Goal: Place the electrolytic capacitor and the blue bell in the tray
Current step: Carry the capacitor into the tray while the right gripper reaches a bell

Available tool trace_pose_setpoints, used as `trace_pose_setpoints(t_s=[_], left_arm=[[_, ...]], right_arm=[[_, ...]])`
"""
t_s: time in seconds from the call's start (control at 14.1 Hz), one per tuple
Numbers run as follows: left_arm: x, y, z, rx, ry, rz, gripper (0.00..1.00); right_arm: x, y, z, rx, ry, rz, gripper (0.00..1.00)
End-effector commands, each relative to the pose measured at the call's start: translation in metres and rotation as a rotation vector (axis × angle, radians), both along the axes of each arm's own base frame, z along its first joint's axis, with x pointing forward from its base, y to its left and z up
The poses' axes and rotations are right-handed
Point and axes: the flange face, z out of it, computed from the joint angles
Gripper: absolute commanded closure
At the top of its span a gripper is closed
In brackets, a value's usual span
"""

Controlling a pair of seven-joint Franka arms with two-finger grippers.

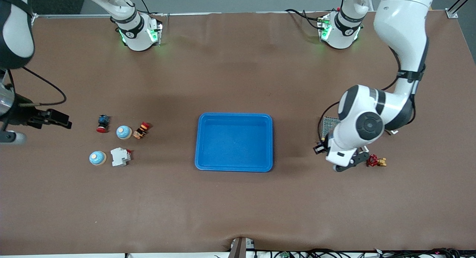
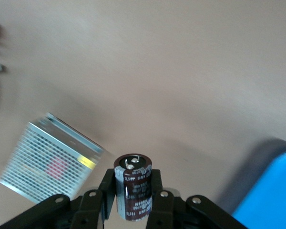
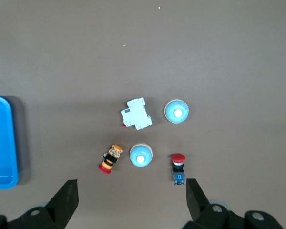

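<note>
Electrolytic capacitor (image 2: 133, 187) is out of sight in the front view; the blue tray (image 1: 234, 142) sits mid-worktop (image 1: 238, 198), two blue bells (image 1: 124, 132) toward the right arm's end. Left wrist view: left hand (image 2: 132, 200) pinches the capacitor upright above the worktop. Right wrist view: right hand (image 3: 131, 199) is spread wide, moving over the bells.

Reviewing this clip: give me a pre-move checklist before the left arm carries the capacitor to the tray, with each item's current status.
1. Electrolytic capacitor clamped in left gripper: ok.
2. Capacitor lifted off the table: ok.
3. Tray empty, ready to receive: ok.
4. Mesh box apart from the gripper: ok.
5. Right gripper open, moving above the two blue bells, away from the tray: ok.
6. Grip firm enough for transit: cannot tell.
</note>
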Motion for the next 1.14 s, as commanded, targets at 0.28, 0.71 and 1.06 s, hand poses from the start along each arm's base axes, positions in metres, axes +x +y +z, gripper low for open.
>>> trace_pose_setpoints(t_s=[0.28, 0.71, 1.06], left_arm=[[-0.015, -0.118, -0.029, 0.017, -0.003, 0.219, 1.0], [-0.044, -0.185, -0.05, -0.03, 0.025, 0.343, 1.0], [-0.063, -0.209, -0.085, -0.037, 0.064, 0.391, 1.0]], right_arm=[[0.004, 0.008, -0.071, 0.002, 0.038, 0.036, 0.0], [-0.01, 0.001, -0.137, 0.012, 0.085, 0.097, 0.0], [-0.027, -0.002, -0.173, 0.015, 0.094, 0.089, 0.0]])
